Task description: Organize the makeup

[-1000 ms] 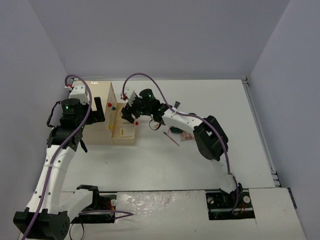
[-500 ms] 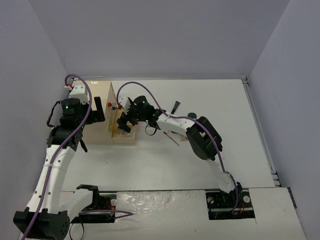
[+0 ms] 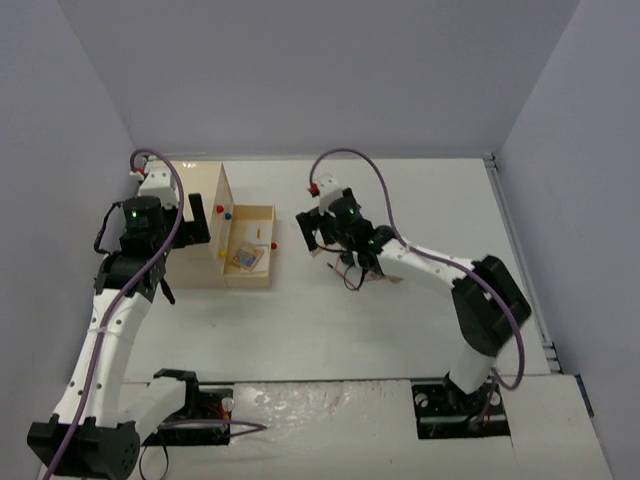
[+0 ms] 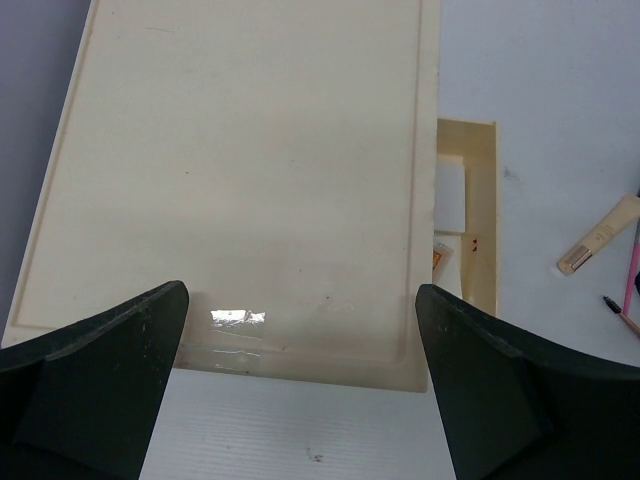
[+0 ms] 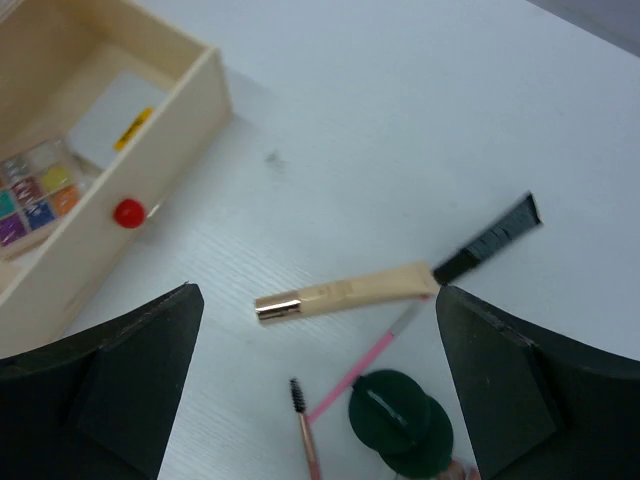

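We list one beige wooden box (image 3: pixel 195 200) at the left of the white desk (image 3: pixel 430 190), its red, blue and yellow knobs facing right. One drawer (image 3: pixel 250 277) is drawn out and holds a square colourful palette (image 3: pixel 245 258). The left arm (image 3: pixel 110 320) bends over the box, and the right arm (image 3: pixel 430 265) reaches to mid-desk above small makeup pieces (image 3: pixel 352 275), partly hidden and too small to sort.

White arms (image 3: pixel 105 340), black joints (image 3: pixel 145 232), purple cables (image 3: pixel 347 152)
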`<state>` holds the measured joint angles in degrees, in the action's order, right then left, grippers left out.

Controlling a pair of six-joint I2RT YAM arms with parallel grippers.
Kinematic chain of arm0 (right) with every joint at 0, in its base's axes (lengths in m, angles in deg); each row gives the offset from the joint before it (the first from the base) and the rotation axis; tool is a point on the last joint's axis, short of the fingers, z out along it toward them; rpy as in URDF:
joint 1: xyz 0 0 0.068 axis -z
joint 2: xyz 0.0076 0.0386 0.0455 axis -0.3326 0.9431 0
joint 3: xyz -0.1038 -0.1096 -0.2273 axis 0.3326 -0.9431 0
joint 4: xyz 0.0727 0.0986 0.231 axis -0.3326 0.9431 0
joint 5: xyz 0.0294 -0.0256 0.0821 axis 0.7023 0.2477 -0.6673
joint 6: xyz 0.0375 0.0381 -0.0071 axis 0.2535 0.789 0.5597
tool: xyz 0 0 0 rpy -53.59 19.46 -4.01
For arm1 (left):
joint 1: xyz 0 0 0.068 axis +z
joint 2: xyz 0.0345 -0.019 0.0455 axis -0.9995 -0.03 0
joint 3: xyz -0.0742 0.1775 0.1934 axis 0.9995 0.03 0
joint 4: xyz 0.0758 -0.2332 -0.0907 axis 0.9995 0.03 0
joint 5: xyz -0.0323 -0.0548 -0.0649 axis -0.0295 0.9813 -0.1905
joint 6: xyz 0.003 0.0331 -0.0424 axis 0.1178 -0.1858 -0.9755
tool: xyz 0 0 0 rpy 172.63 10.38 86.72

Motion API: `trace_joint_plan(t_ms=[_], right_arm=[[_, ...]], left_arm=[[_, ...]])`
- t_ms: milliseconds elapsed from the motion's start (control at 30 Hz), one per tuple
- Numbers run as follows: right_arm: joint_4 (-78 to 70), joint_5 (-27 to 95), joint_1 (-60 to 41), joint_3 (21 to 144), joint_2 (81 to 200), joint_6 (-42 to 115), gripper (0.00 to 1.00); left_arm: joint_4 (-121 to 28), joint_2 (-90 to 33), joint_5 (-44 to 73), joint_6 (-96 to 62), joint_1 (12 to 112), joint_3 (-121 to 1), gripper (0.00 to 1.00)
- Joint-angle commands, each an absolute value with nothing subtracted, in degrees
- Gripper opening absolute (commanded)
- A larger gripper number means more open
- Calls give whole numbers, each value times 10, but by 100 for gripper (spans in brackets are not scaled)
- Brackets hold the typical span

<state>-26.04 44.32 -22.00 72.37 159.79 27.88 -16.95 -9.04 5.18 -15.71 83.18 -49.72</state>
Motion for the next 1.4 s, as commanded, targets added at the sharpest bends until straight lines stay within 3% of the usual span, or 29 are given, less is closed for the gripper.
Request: trace_joint_plan(t_ms=[0, 400, 1367], right_arm=[[-235, 588, -177, 635, 1495, 431, 100], [-178, 601, -153, 479, 1423, 531, 99], [-176, 556, -129, 564, 1570, 482, 96]], left_arm=[[-191, -88, 59, -164, 837, -521, 97], [-189, -97, 61, -166, 836, -522, 97], [-188, -100, 61, -164, 836, -522, 97]])
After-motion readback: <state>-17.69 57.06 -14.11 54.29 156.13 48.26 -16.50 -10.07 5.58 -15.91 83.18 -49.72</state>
